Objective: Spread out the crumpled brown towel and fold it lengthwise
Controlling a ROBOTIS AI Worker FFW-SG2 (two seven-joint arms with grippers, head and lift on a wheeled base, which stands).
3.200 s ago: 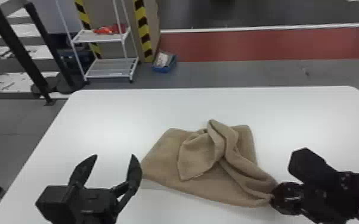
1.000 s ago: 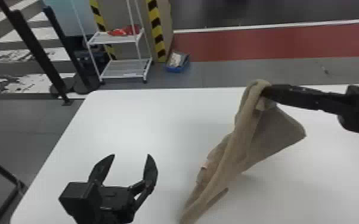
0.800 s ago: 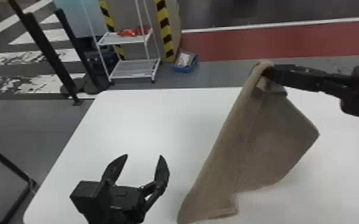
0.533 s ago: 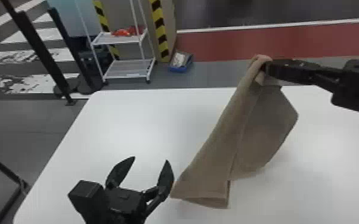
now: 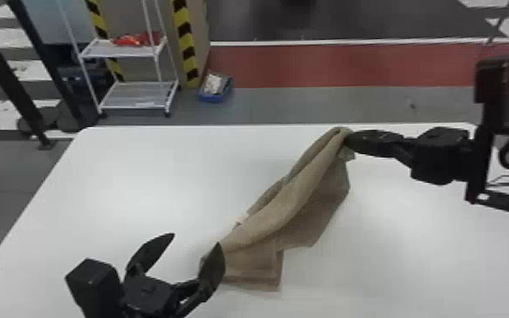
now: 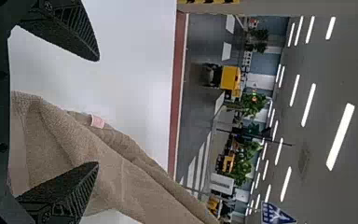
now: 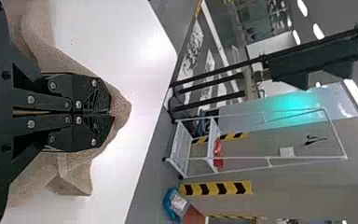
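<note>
My right gripper (image 5: pixel 348 140) is near the table's far edge, shut on the top of the brown towel (image 5: pixel 296 198). From there the towel hangs in folds down toward the near left, its lower end by my left gripper (image 5: pixel 195 239). That gripper stands open, its right finger overlapping the towel's lower left corner. In the left wrist view, the towel (image 6: pixel 116 172) passes by one finger of the open left gripper (image 6: pixel 98 112), and a small pale tag shows on its edge. In the right wrist view, the right gripper (image 7: pixel 111 113) pinches the towel (image 7: pixel 122 105) between closed fingers.
The white table (image 5: pixel 118 177) extends on both sides of the towel. Beyond its far edge stand a white wire shelf (image 5: pixel 137 95) and a blue box (image 5: pixel 215 88) on the floor. Dark posts (image 5: pixel 4 76) rise past the far left corner.
After lifting the towel off the table, my right gripper has lowered it somewhat and holds it farther back. The towel's lower end has swung left to my left gripper, which stays open.
</note>
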